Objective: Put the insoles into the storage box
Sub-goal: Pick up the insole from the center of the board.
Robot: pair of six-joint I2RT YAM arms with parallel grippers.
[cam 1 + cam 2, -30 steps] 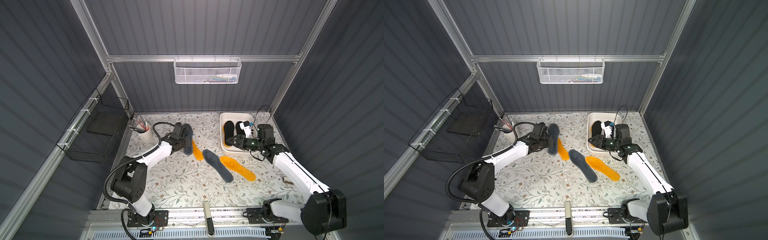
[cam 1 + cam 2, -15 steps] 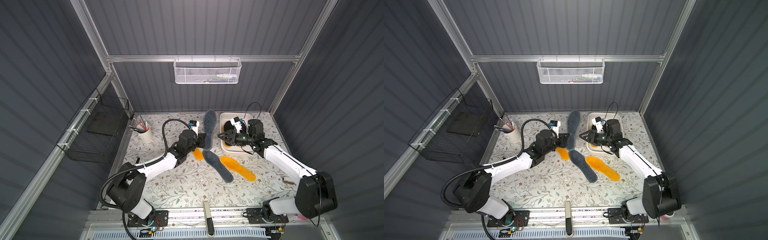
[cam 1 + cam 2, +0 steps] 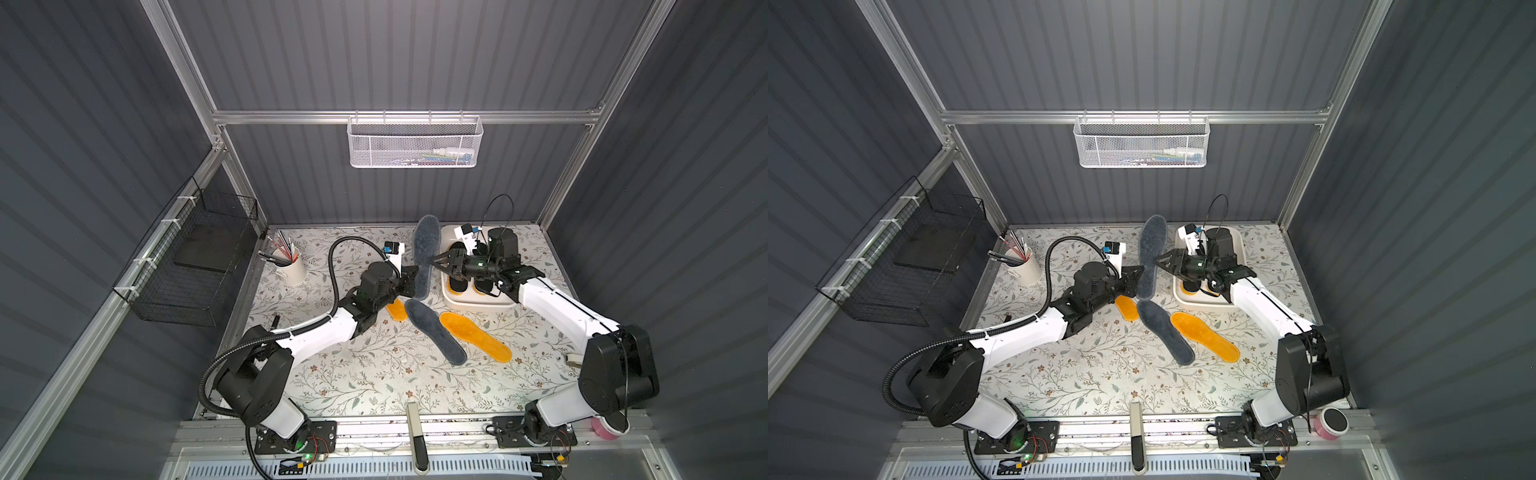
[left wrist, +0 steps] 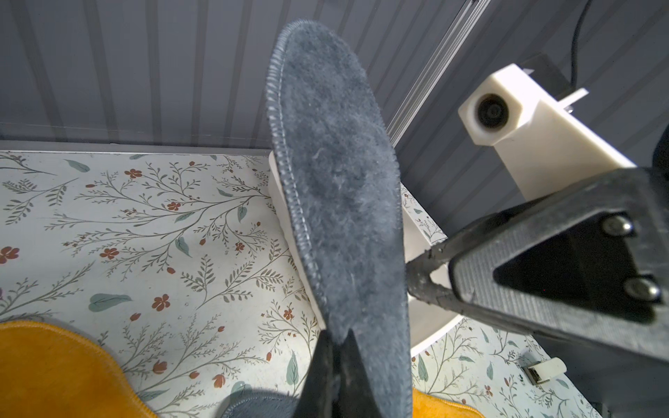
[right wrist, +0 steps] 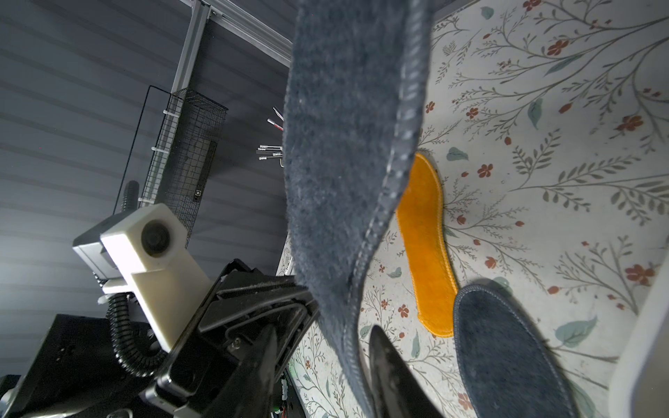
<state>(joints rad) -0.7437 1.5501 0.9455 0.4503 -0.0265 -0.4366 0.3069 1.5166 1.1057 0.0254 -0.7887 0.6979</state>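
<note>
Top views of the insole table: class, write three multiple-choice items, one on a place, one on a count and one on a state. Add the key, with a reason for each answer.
1. Where do the black insoles lie?
A. in the storage box
B. in the black wire basket
C. in the white mesh basket

2. How many orange insoles lie on the table?
A. one
B. two
C. four

3. The left gripper is:
A. open and empty
B. shut on an orange insole
C. shut on the lifted dark grey insole

Key:
1 A: they show inside its white walls.
2 B: one lies in the open, and another lies partly under the left arm.
3 C: its fingers pinch that insole's lower end.
</note>
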